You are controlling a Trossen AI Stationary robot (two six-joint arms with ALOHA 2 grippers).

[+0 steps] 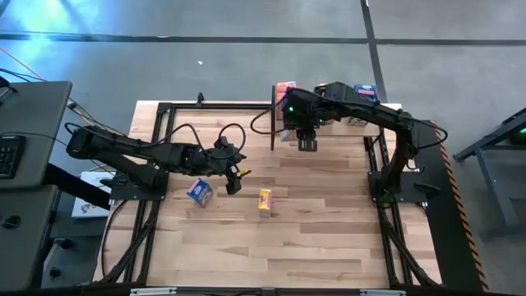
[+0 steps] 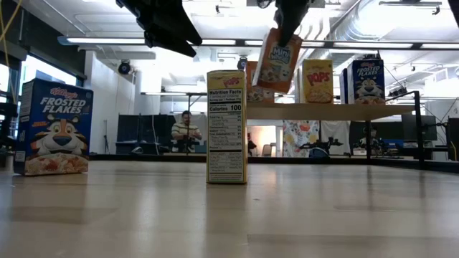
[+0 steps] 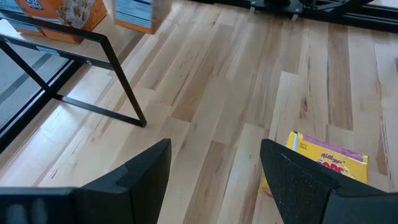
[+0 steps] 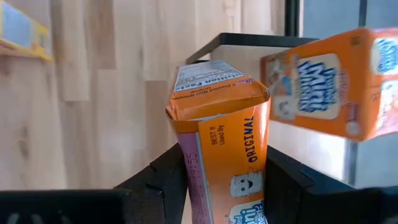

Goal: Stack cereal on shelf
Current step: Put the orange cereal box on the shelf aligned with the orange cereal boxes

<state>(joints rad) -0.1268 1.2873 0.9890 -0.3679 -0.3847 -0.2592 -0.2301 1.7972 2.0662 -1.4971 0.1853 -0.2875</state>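
Plank tabletop (image 1: 312,230) — blue box (image 1: 199,191) and yellow box (image 1: 265,200) on it — carries the boxed-up shelf (image 2: 323,112).

Left gripper (image 3: 214,180) hangs part open over the plank tabletop (image 3: 224,93), a yellow cereal box (image 3: 329,163) just beside one finger.

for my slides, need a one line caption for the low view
Right gripper holds an orange cereal box above the shelf.
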